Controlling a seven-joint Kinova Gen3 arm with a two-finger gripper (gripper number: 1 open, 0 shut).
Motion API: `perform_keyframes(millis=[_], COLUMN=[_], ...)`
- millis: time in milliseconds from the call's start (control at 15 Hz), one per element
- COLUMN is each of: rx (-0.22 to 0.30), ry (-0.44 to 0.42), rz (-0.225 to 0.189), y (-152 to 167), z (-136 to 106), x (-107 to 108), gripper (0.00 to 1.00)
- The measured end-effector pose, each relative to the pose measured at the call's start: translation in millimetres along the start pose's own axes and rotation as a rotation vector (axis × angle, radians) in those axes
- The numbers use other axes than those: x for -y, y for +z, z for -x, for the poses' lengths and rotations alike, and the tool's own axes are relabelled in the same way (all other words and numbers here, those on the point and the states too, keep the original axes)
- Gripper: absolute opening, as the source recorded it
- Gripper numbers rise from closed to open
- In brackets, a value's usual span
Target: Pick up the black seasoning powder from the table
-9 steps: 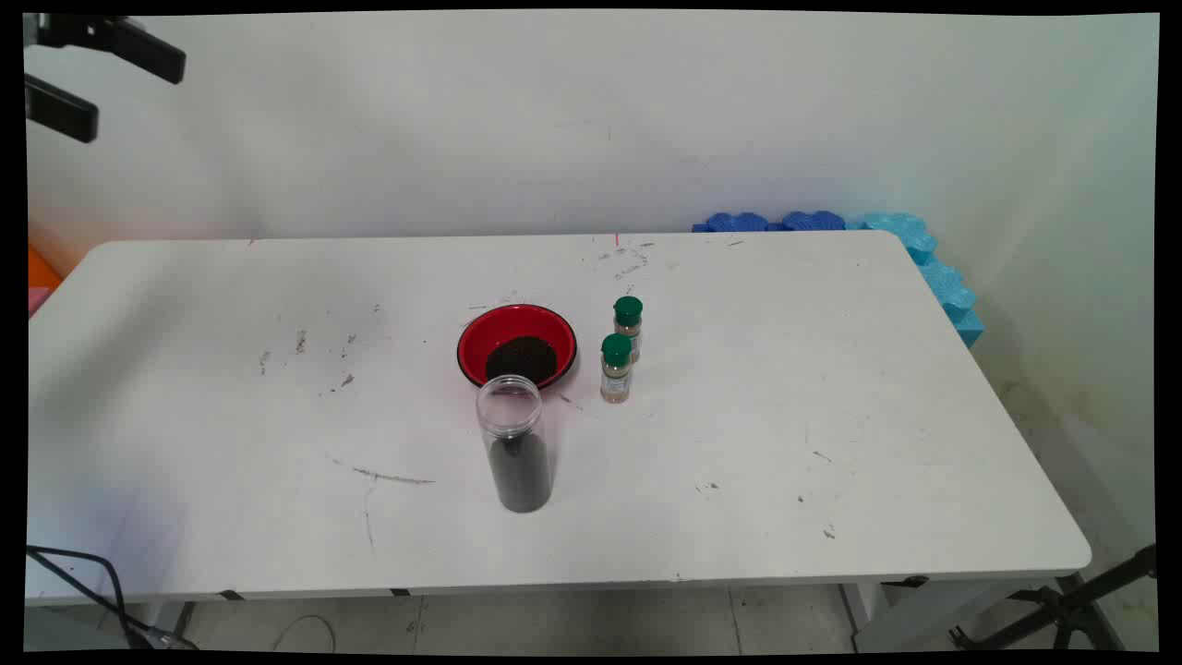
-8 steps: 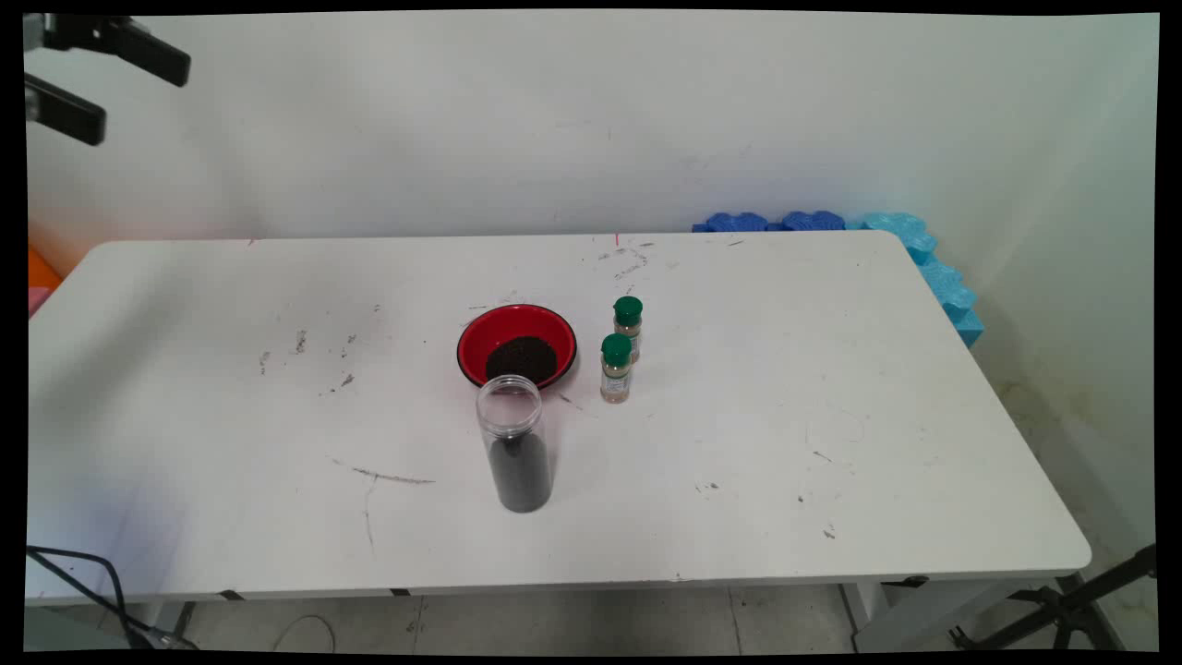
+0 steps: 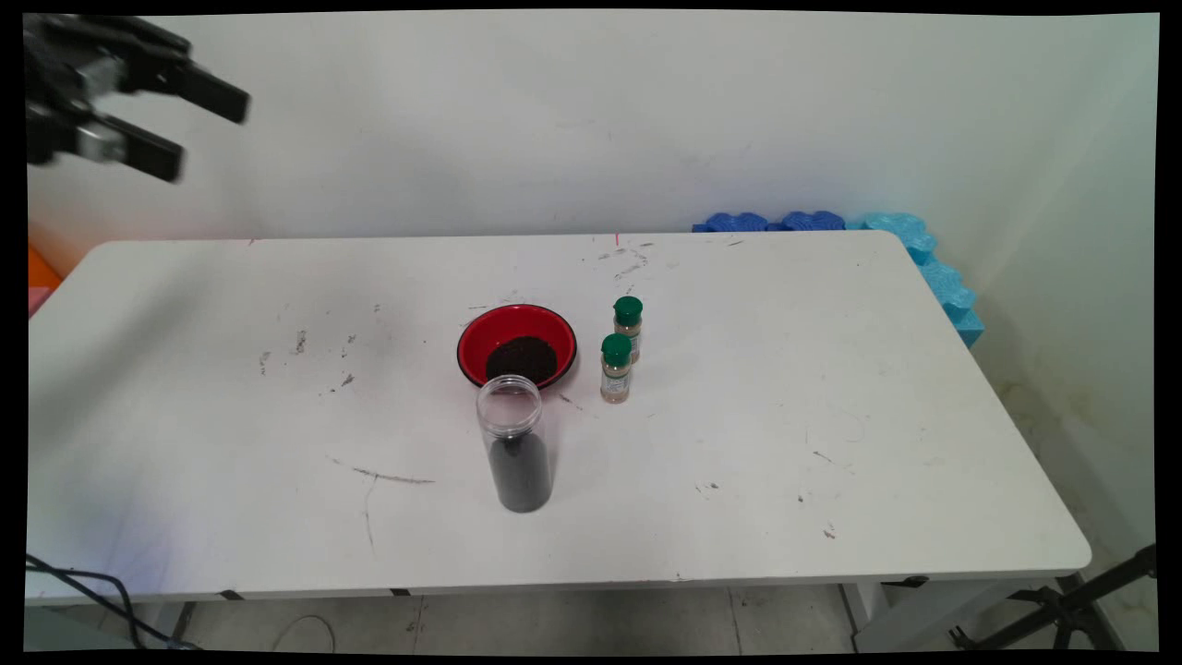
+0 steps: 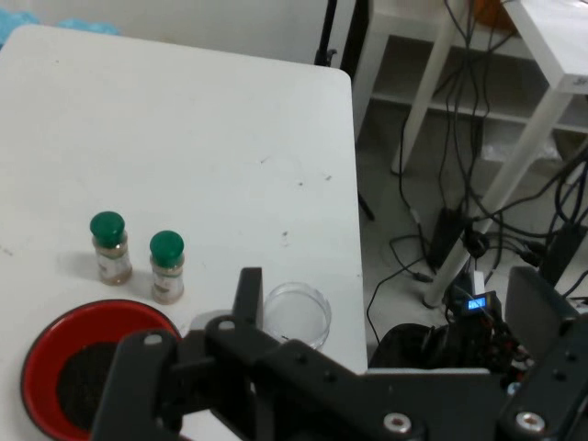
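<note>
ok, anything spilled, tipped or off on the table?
Nothing stands out. The jar, lidless, and both green-capped bottles stand upright, and the dark grains sit inside the red bowl. The table has only scuffs and specks. The gripper hangs open, high at upper left, touching nothing.

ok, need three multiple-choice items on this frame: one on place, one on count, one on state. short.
1. Where is the hand?
A. high above the table's far left corner
B. inside the red bowl
C. around a spice jar

2. How many green-capped spice jars stand on the table?
A. one
B. two
C. four

3. The tall clear jar is:
A. lying on its side
B. capped
C. upright, lidless, dark fill in its lower part

Answers:
1 A: the hand hangs at upper left, clear of everything.
2 B: two green-capped spice jars stand right of the red bowl.
3 C: the tall clear jar stands with its open mouth showing.
</note>
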Motion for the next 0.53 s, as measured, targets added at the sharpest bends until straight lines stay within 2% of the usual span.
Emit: perform_keyframes(millis=[533], rx=[0.037], ry=[-0.02], rz=[-0.038], y=[79.1], z=[30.7], x=[-13.6], gripper=[1.0])
